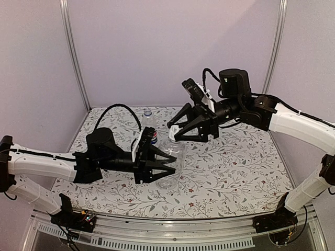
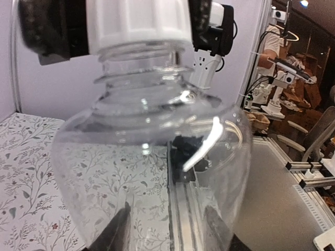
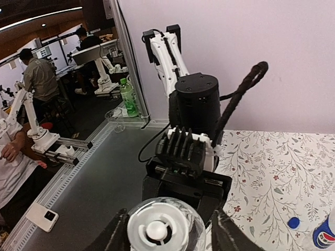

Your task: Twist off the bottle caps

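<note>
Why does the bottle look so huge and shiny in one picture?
Left wrist view: the clear bottle sits right at the lens, filling the frame, with white glare streaks on its wall and the background warped through it. Top view: even, soft light, no strong glare.

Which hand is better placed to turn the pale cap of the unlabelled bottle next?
Right. The right hand has a finger on each side of the pale cap; the left hand grips the unlabelled bottle by its body.

Soft even light; glare streaks the close, blurred bottle (image 2: 157,172).
</note>
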